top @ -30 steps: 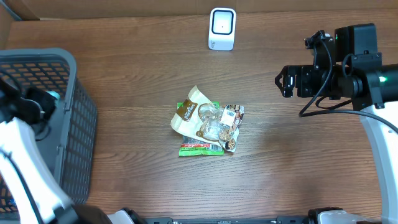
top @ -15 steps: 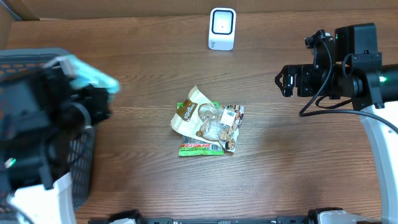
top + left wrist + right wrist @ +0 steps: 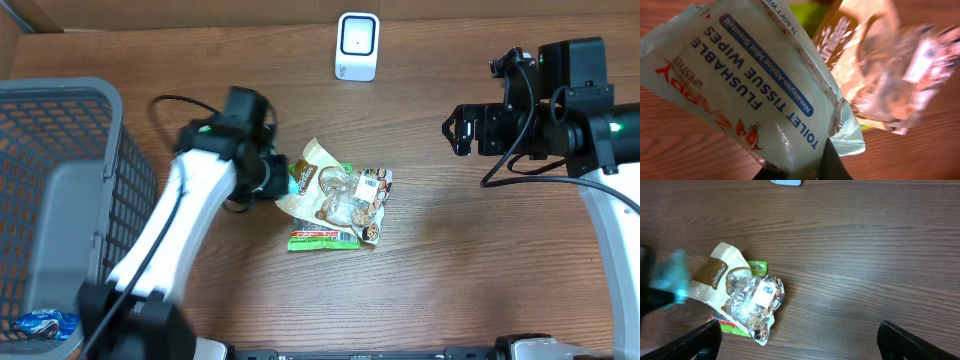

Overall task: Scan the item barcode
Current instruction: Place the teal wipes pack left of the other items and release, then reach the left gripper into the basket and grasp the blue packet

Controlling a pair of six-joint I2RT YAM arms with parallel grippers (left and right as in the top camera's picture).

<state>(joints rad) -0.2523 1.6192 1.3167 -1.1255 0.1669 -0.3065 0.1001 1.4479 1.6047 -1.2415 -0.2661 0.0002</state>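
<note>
My left gripper [image 3: 283,180] is shut on a pale green pack of flushable toilet wipes [image 3: 755,85], gripped at its lower end between the dark fingers [image 3: 836,164]. From overhead only a teal sliver of the pack [image 3: 297,179] shows, at the left edge of a pile of snack packets [image 3: 335,200]. The right wrist view shows the pack as a blurred teal patch [image 3: 671,277] beside that pile [image 3: 747,297]. The white scanner [image 3: 357,45] stands at the back of the table. My right gripper [image 3: 456,131] hangs open at the right, well away, with nothing between its fingers [image 3: 707,337].
A grey mesh basket [image 3: 60,88] fills the left side, with a blue packet [image 3: 45,323] at its bottom. Bare wooden table lies between the pile and the scanner, and to the right of the pile.
My left arm has swung out of the basket and rightward across the table, carrying the wipes pack to the left edge of the pile. The right arm has not moved.
</note>
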